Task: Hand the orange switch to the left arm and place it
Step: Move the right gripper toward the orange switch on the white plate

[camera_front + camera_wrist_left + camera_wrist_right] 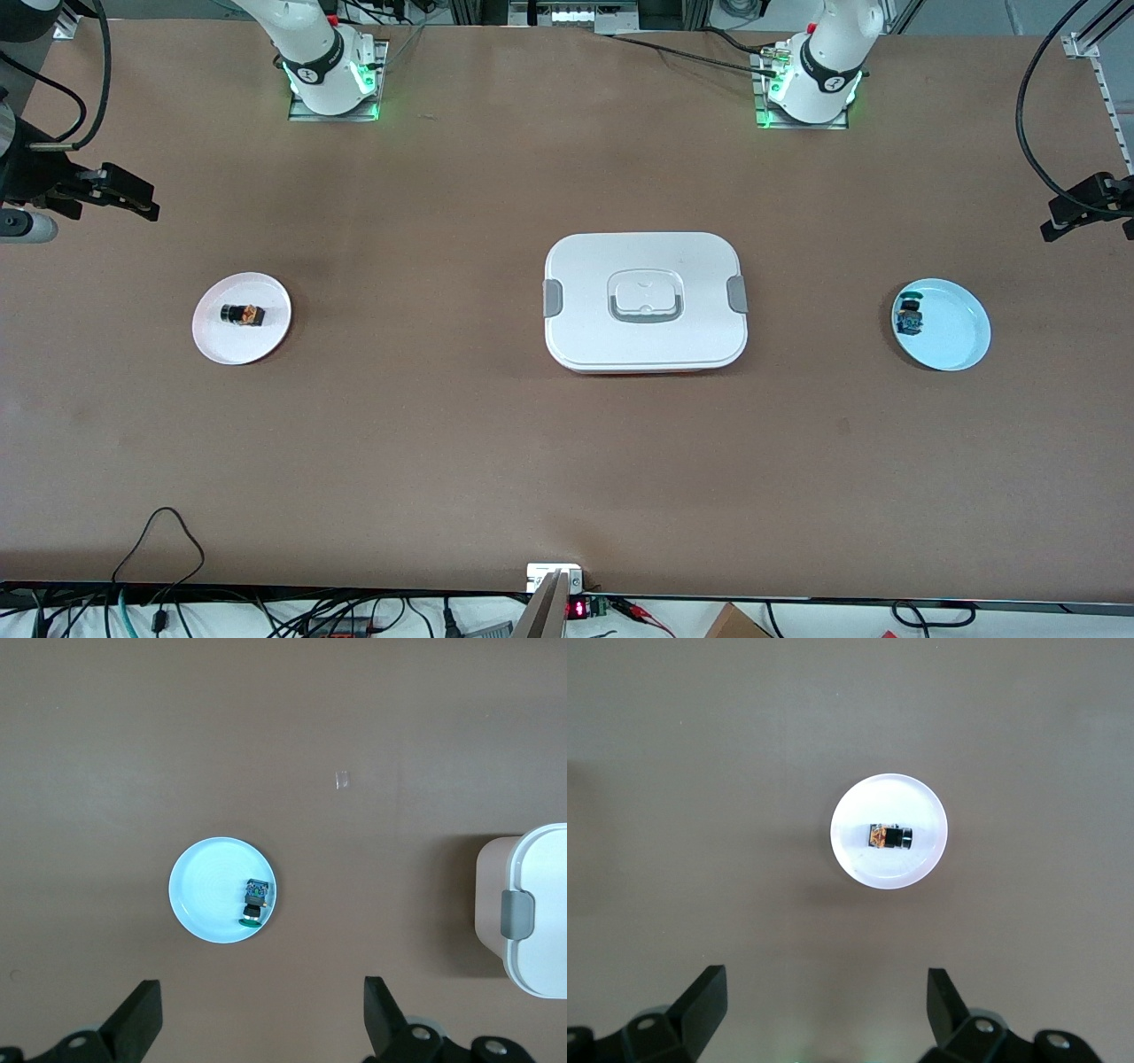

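- Our right gripper (824, 1014) hangs spread wide above the orange switch (889, 837) on its white plate (859, 868).
- Our left gripper (264, 1019) hangs spread wide above the blue plate (204, 895); the box (646, 301) sits mid-table.

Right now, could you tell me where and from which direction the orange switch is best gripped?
Probably across the black cylindrical body of the orange switch, coming straight down. It lies on its side on the white plate, body level, orange end toward the box. The right gripper hangs above it, fingers open; they should close across the body's width.
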`<control>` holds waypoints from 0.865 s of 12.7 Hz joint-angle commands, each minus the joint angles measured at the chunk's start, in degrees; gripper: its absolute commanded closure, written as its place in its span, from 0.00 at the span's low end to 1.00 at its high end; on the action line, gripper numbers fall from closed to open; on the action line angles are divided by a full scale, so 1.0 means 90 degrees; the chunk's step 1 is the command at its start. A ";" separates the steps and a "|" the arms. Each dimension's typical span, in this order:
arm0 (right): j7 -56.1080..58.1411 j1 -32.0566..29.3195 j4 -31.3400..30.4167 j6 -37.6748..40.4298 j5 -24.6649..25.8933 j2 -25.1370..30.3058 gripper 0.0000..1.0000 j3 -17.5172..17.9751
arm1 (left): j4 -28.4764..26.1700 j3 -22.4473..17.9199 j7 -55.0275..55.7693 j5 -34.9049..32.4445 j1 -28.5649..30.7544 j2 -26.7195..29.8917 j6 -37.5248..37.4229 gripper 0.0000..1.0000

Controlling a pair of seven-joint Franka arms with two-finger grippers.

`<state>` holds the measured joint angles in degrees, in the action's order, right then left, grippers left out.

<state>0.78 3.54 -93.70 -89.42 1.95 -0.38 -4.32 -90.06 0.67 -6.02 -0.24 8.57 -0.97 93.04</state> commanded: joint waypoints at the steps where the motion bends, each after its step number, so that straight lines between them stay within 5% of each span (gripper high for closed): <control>1: 0.0089 -0.0032 0.0138 0.0170 -0.0061 -0.0017 0.00 0.0021 | 0.0212 0.0003 -0.0014 -0.0218 -0.0025 -0.0087 -0.0114 0.00; 11: 0.0080 0.0007 0.0147 -0.0034 -0.0061 -0.0573 0.00 0.0041 | 0.0261 0.0013 -0.0005 -0.0227 -0.0054 -0.0136 -0.0094 0.00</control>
<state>0.80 3.82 -93.67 -89.78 1.94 -4.06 -4.04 -89.64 0.70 -6.02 -0.24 8.46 -1.10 93.05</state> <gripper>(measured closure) 0.000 0.000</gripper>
